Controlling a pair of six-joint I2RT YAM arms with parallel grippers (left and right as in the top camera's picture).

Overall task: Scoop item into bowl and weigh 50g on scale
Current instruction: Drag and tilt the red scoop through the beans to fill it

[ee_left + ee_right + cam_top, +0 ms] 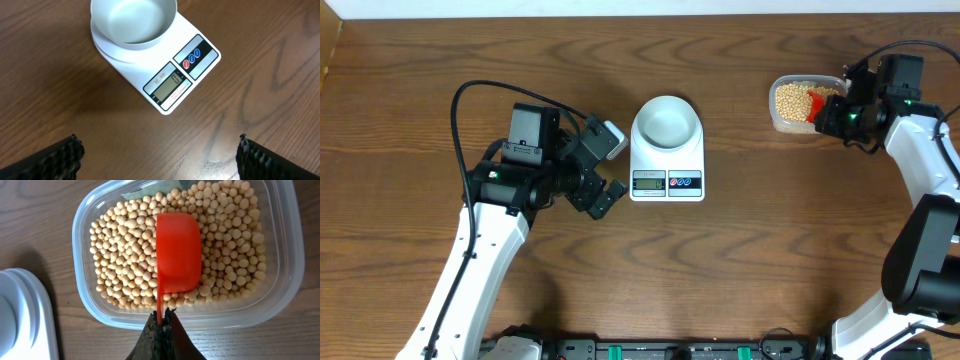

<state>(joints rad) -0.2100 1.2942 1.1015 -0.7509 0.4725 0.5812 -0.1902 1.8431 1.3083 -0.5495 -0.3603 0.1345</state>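
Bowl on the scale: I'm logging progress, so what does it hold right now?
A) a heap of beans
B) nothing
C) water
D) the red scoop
B: the bowl shows a bare white inside; the beans lie in the clear tub.

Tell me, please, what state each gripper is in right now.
Left gripper: open, holding nothing.
Right gripper: shut on the handle of the red scoop.
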